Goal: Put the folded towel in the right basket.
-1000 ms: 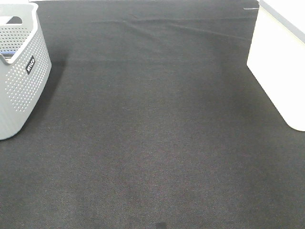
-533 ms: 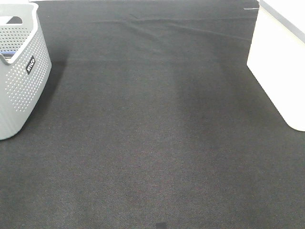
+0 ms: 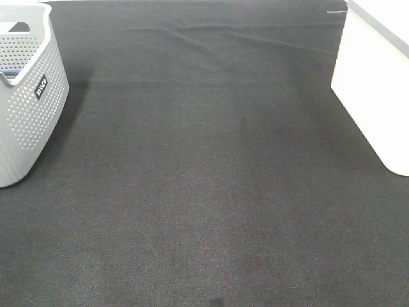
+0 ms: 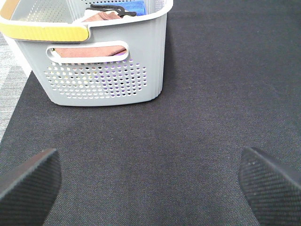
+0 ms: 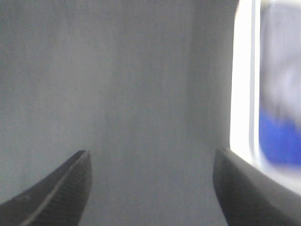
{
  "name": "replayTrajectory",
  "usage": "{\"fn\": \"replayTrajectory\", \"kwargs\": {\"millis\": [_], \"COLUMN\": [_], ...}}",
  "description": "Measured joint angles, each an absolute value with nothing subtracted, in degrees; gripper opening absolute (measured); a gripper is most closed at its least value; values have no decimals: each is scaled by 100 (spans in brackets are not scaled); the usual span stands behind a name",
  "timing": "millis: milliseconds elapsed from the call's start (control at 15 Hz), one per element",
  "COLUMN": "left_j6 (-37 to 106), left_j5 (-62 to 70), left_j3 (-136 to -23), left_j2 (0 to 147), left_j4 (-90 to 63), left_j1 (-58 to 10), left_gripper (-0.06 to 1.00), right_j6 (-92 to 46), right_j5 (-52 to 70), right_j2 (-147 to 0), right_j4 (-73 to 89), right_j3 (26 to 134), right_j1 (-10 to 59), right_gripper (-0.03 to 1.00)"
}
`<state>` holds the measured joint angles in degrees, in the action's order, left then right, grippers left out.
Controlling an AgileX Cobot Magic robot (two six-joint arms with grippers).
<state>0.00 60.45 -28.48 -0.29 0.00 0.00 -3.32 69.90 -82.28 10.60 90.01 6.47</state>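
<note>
No towel lies on the black mat [image 3: 204,179] in the high view. The right basket [image 3: 377,96] is white and stands at the mat's right edge. My left gripper [image 4: 150,183] is open and empty, well above the mat, facing the grey left basket [image 4: 103,80]. Folded towels lie inside that basket: a pink-brown one [image 4: 89,51] shows through the handle hole and a blue one [image 4: 129,6] lies behind it. My right gripper [image 5: 150,188] is open and empty; its view is blurred, with a white edge [image 5: 242,80] and a blue patch [image 5: 280,136] beside it. Neither gripper shows in the high view.
The grey perforated basket [image 3: 25,102] stands at the mat's far left. A crease in the mat [image 3: 192,32] runs along the back. In the left wrist view, grey floor [image 4: 11,89] shows past the mat's edge beside the grey basket.
</note>
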Motion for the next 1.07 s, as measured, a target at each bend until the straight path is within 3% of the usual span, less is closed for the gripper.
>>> {"fn": "replayTrajectory", "kwargs": {"millis": [267,333,600,867,1067], "left_j6": [0,0,0,0,0], "left_j5": [6045,6045,6045,6045,6045], "left_j3": [-2848,-2848,-2848,-2848,-2848], "left_j2": [-29,-29,-29,-29,-29], "left_j4": [0,0,0,0,0], "left_j1": [0,0,0,0,0], "left_gripper": [97,97,97,97,97], "right_j6": [-338,-338,-590,-699,-739], "right_j5": [6984,6984,6984,6205,6119], "right_j2": [-6165,-6165,-4154,-1954,-1106], "right_j4": [991,991,991,968,854], "right_j3": [6039,6039,4074,2997,2922], "right_j1": [647,647,647,647,647], "right_gripper": [69,69,69,69,69]}}
